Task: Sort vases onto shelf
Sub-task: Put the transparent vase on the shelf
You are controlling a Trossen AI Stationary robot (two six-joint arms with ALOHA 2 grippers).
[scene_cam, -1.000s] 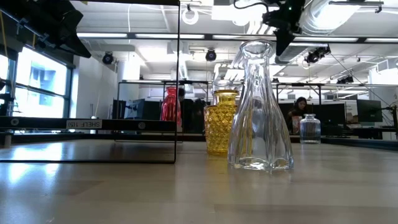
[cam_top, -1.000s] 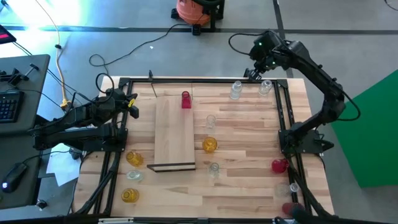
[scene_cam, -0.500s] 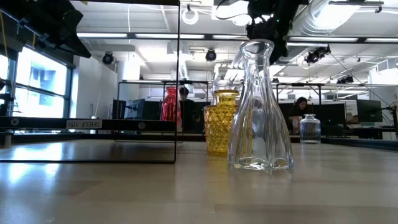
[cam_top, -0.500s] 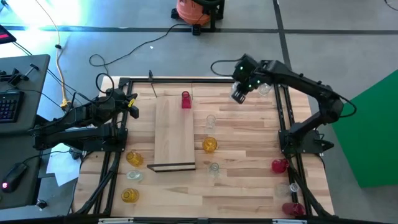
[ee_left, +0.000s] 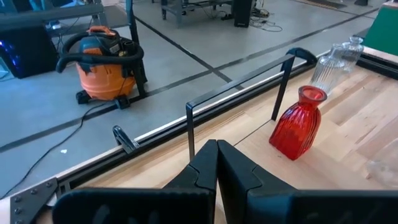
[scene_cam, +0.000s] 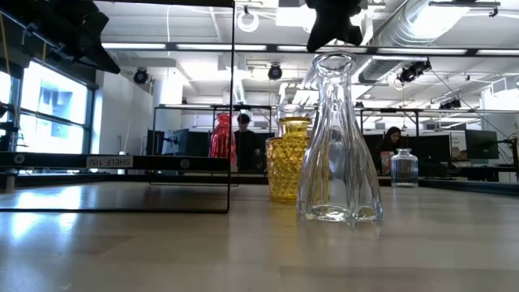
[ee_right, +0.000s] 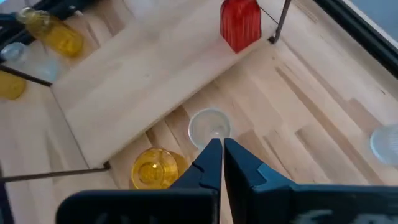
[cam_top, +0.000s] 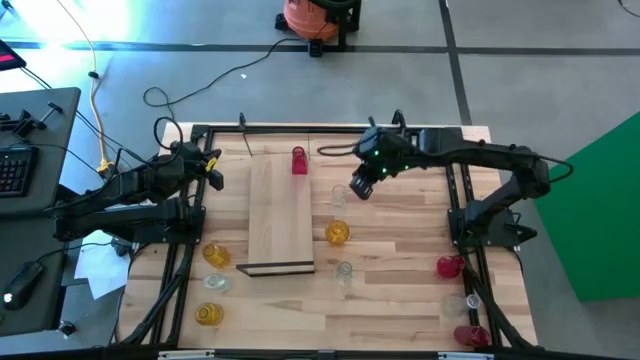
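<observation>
Shelf [cam_top: 279,219] runs lengthwise down the table's middle, dark strip at the near end, and I've got one red vase [cam_top: 299,161] on its far end; the rest of the vases are scattered off the board. My right gripper [cam_top: 361,188] is out over the table, fingers pressed together and holding nothing. Below and just ahead of it, toward the shelf, stands a small clear vase [ee_right: 209,127], upright, mouth facing up, with an amber vase [ee_right: 153,168] close by. That clear one looks like my next pick, and I'd have to spread the fingers first. Left gripper [ee_left: 216,163] waits shut at the table's left edge, much farther off. In the high view the clear vase is faint, hard to outline.
</observation>
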